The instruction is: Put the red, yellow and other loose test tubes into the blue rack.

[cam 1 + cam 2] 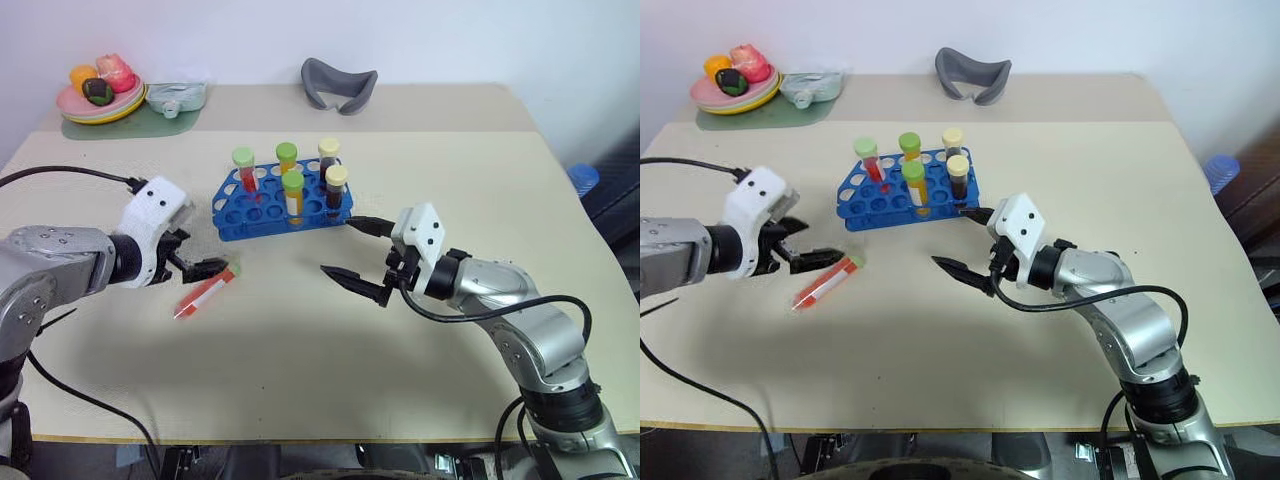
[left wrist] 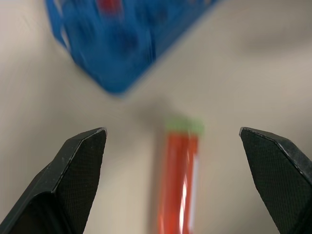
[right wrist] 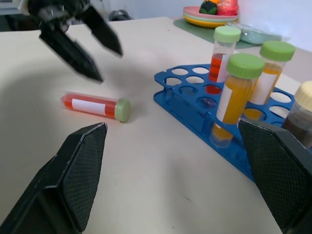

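A broad beige tabletop (image 1: 300, 380) spreads across nearly the whole of the left eye view. Left of centre in the upper middle of that view stands the blue plastic test-tube rack (image 1: 262, 211), its grid of round holes mostly unfilled. Five capped tubes stand upright in it: a red-filled tube with a green cap (image 1: 245, 168) at its left end, a green-capped tube (image 1: 287, 156) behind, an orange-filled tube with a green cap (image 1: 293, 196) at the front, and two dark-filled tubes with pale yellow caps (image 1: 331, 175) at the right end.

The left gripper (image 1: 203, 268), white-bodied with two black fingers, sits at middle left of the view with its fingers spread wide and nothing between them. The right gripper (image 1: 352, 250) sits just right of centre, its fingers also spread wide and empty, one tip close to the rack's lower right corner, the other lower over bare table.

The loose red-filled test tube with a white label and green cap (image 1: 205, 293) lies on its side on the table, below and left of the rack, slanting from lower left up to its cap at upper right. It lies directly beneath and just right of the left gripper's fingertips, close to them; contact cannot be told. In the left wrist view the tube (image 2: 178, 180) lies between the two spread fingers, cap toward the rack (image 2: 122, 44). It is well apart from the right gripper
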